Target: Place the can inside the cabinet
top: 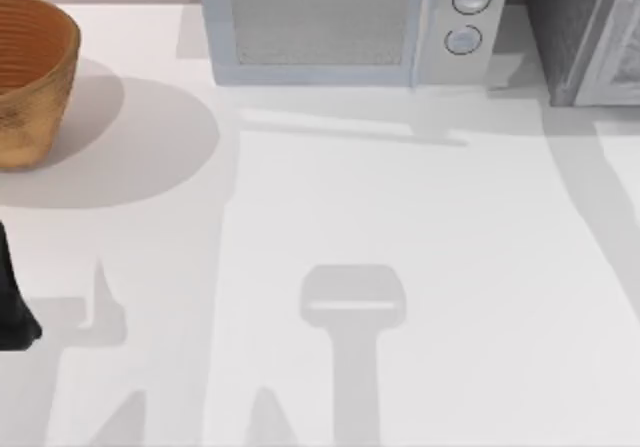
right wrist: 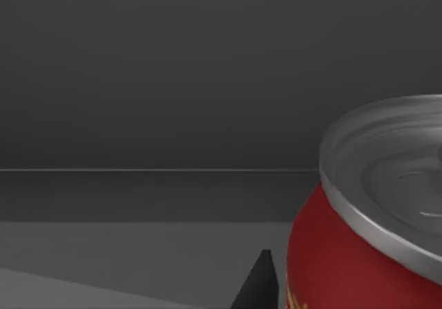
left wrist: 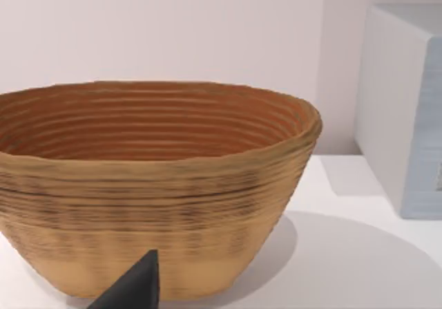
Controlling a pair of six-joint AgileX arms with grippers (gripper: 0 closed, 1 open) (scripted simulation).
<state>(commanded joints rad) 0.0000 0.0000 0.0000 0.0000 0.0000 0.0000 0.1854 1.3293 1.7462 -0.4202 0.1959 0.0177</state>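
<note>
Right gripper [right wrist: 276,295] looks clamped on the can [right wrist: 359,254], held tilted inside the dark cabinet [right wrist: 173,81].

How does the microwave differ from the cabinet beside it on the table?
The microwave is pale grey-white; the cabinet is dark grey and speckled. The microwave has two round knobs beside its mesh door; the cabinet shows a paler framed panel and no knobs. The microwave stands at the middle of the back edge; the cabinet stands at the right corner. Both are boxes at the back of the table.
</note>
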